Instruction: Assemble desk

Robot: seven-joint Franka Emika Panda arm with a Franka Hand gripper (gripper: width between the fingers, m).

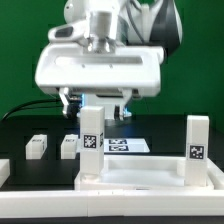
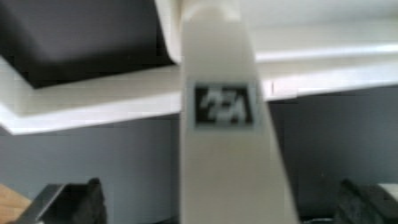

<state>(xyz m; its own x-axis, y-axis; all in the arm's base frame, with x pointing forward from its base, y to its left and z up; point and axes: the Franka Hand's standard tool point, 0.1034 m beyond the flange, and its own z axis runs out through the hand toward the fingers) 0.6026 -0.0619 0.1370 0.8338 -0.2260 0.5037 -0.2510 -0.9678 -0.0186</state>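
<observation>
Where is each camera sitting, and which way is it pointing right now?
Exterior view: off the arm, looking almost level at the desk top; the hand shows above it.
Wrist view: on the wrist, looking down the upright leg; both fingers show.
Shared: that tagged leg, between the open fingers.

Flat on blk table (image 1: 15, 133): marker board (image 1: 128, 146); green backdrop (image 1: 20, 60) behind.

A wide, flat, rimmed white plastic desk top (image 1: 140, 180) lies at the front of the black table (image 1: 20, 130). On it stand a square white left leg (image 1: 91, 140), directly under the two-finger gripper (image 1: 96, 103), and a right leg (image 1: 197, 150). Behind lies the marker board (image 1: 127, 146), with two loose legs (image 1: 37, 146) (image 1: 70, 147) to the exterior view's left of it.
</observation>
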